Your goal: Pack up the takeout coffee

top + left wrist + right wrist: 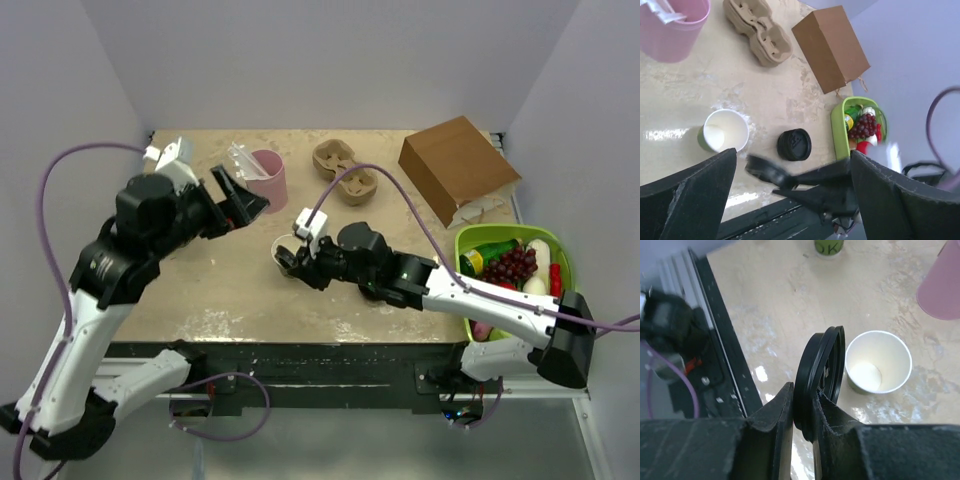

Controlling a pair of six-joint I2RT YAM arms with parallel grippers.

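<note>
While the right hand (804,395) pinched the black lid (822,365) edge-on between its fingers, the cream-white cup (879,362) stood uncovered on the bench (790,300) close beside those fingertips, just past the lid. The left hand (240,195) hung above the bench, spread wide and holding nothing, with the pink cup (270,180) just beyond it.
</note>
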